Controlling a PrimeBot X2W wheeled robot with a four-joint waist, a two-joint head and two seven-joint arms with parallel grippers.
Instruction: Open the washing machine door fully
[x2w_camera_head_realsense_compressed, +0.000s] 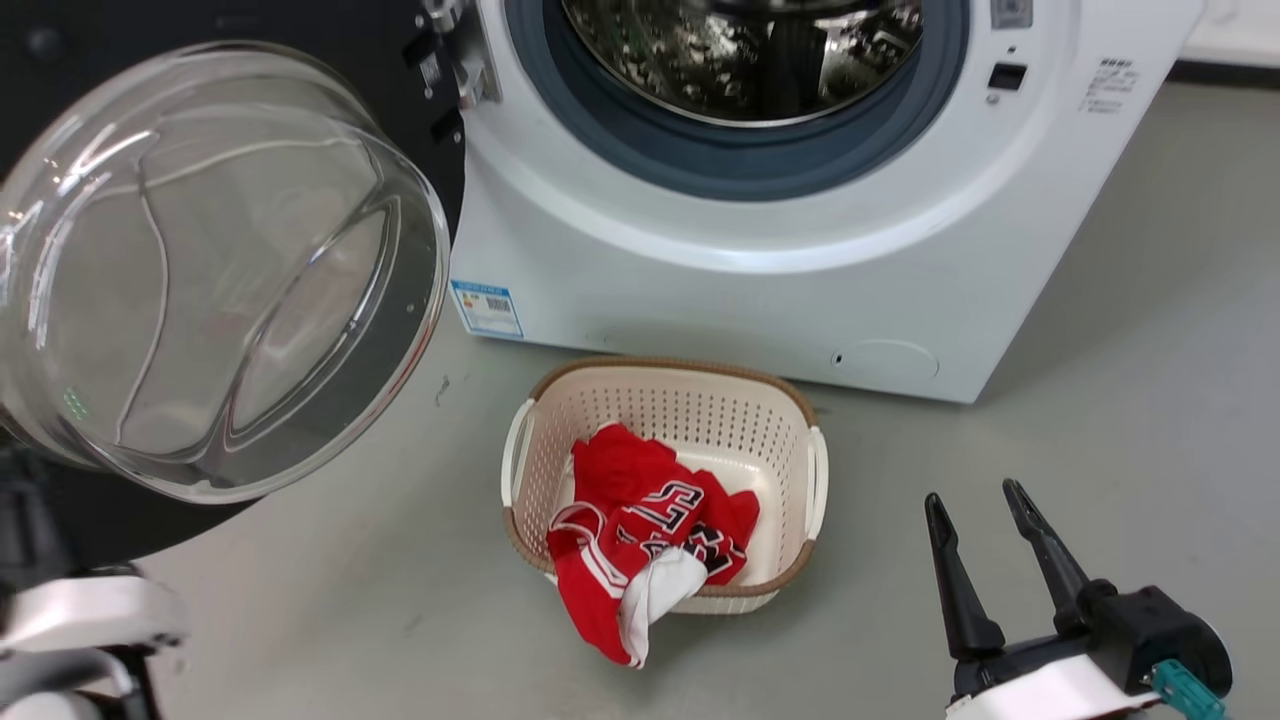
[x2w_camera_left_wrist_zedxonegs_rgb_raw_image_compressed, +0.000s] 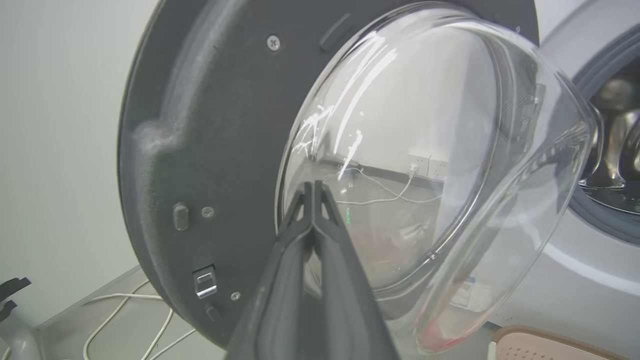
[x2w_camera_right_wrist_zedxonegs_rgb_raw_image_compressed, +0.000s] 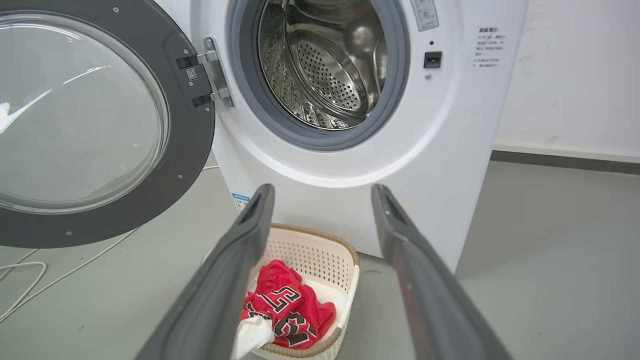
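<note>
Since the washing machine door (x2w_camera_head_realsense_compressed: 210, 270) hangs well clear of the drum mouth (x2w_camera_head_realsense_compressed: 740, 60), most of the job looks done. The door sits to the left of the washing machine (x2w_camera_head_realsense_compressed: 750, 290), swung out on its hinge (x2w_camera_head_realsense_compressed: 465, 60), inner face w/ glass bowl turned toward the head cam. In the right wrist view it reads as wide open, roughly facing out like the machine front. Can't tell if the hinge is at its stop. So: opening = clear, full travel = unconfirmed. My call: nearly done.

Left gripper (x2w_camera_left_wrist_zedxonegs_rgb_raw_image_compressed: 314, 190): fingers pressed together, nothing between them, tips up by the bowl's edge next to the dark inner ring. Touching vs. just short, can't tell. Looks like a closed-finger push on the inner face, imo.

Right gripper (x2w_camera_head_realsense_compressed: 972, 495): fingers apart, empty, low right over the floor, well apart from the door.

Left to do, if anything: a small extra push outward till the hinge stops. Basket (x2w_camera_head_realsense_compressed: 660, 368) w/ red jersey (x2w_camera_head_realsense_compressed: 640, 520) sits on the floor just in front of the machine, beside the door, not under it afaict.
</note>
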